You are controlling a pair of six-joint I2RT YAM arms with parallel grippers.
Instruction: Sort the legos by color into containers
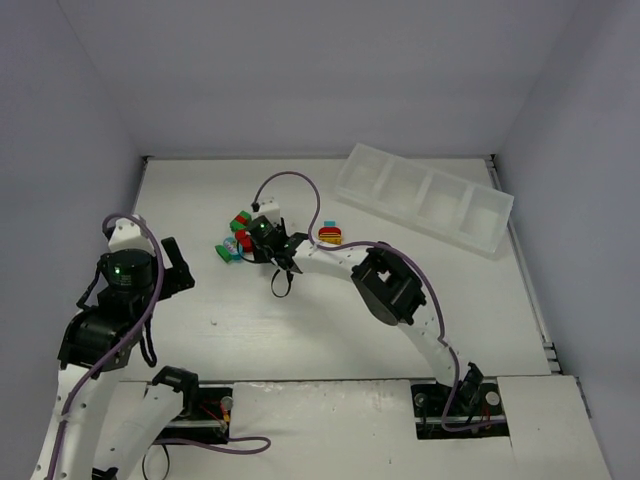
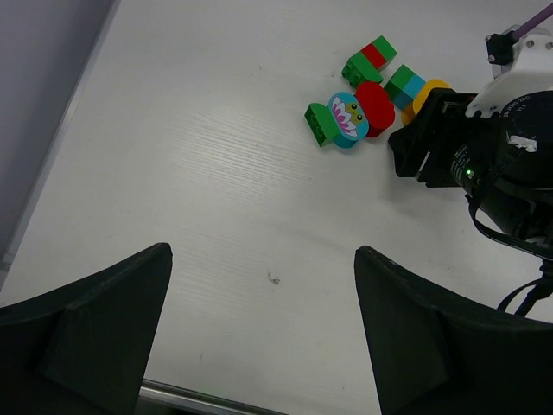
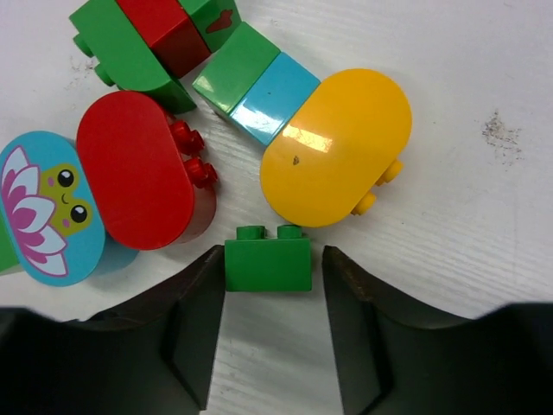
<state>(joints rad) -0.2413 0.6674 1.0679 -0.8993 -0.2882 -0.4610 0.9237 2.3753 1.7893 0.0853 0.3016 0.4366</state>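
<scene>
My left arm (image 1: 75, 405) and right arm (image 1: 330, 262) are glossy white links joined by blocky black joint housings (image 1: 388, 290). A thin purple cable (image 1: 300, 182) loops along each arm, and a small green indicator light (image 1: 118, 268) glows on each black wrist unit (image 2: 484, 164). My fingers (image 3: 194, 333) are broad, matte black wedges with angled inner faces.

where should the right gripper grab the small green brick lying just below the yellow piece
On its two short end faces, coming down from above. The small green brick lies on its side, studs toward the yellow piece, so both ends are flat and free; the right gripper flanks them.
</scene>
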